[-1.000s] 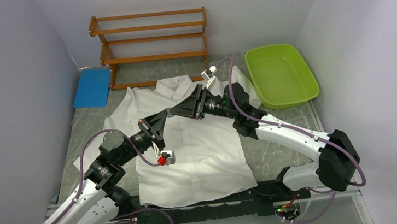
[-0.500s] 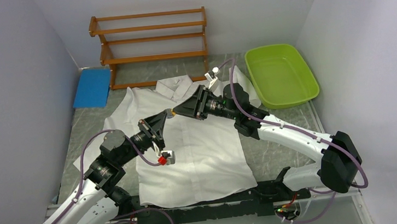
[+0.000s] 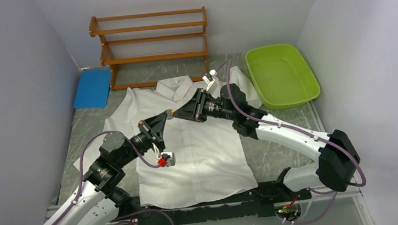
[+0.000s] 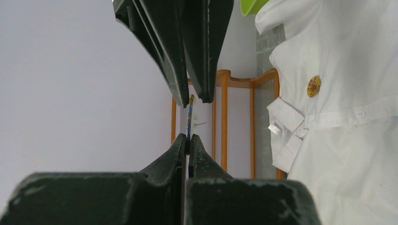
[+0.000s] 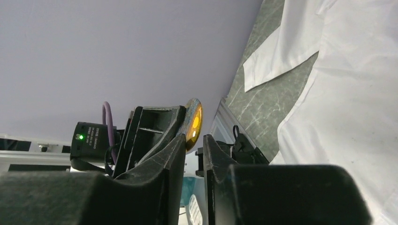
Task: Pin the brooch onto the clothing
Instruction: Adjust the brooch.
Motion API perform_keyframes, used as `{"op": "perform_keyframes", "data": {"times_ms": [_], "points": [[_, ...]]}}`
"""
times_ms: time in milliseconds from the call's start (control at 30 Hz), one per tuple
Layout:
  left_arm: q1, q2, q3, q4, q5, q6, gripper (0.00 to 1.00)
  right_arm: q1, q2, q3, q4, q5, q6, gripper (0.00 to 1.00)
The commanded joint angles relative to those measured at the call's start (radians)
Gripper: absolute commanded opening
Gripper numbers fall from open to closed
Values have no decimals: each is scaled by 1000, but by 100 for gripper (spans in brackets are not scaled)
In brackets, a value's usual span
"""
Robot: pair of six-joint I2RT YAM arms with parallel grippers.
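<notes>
The brooch (image 5: 193,123), a thin orange-gold disc, is pinched on edge in the left gripper (image 4: 188,140), whose fingers are clenched on it. It hangs over the shirt's (image 3: 206,150) upper chest, below the collar. The right gripper (image 3: 179,113) meets it from the other side. Its two fingertips (image 4: 180,96) stand a little apart, straddling the disc's free edge. I cannot tell whether they grip it.

The shirt lies spread flat on the bench (image 3: 282,137), collar toward the far edge and hem at the near edge. A small gold disc (image 4: 313,86) sits on the cloth near the collar.

A wooden rack (image 3: 151,40) stands at the far edge. A green tub (image 3: 281,74) is in the far right corner and a blue pad (image 3: 91,88) in the far left.
</notes>
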Motion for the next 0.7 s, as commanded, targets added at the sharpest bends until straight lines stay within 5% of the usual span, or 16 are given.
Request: {"op": "perform_keyframes", "data": {"times_ms": [0,333,567,633,667], "points": [[-7,-10,33,9,-5,5,3,2,37,68,60,-59,27,22],[-12,-3,35,-13,-10,19,3,4,56,82,98,-97,56,20],[-14,1,26,-8,-7,16,3,3,76,95,116,-134,57,30],[-15,3,26,-8,-7,13,3,3,76,91,116,-133,58,27],[-16,4,28,-10,-8,14,3,4,72,84,114,-124,58,18]]}}
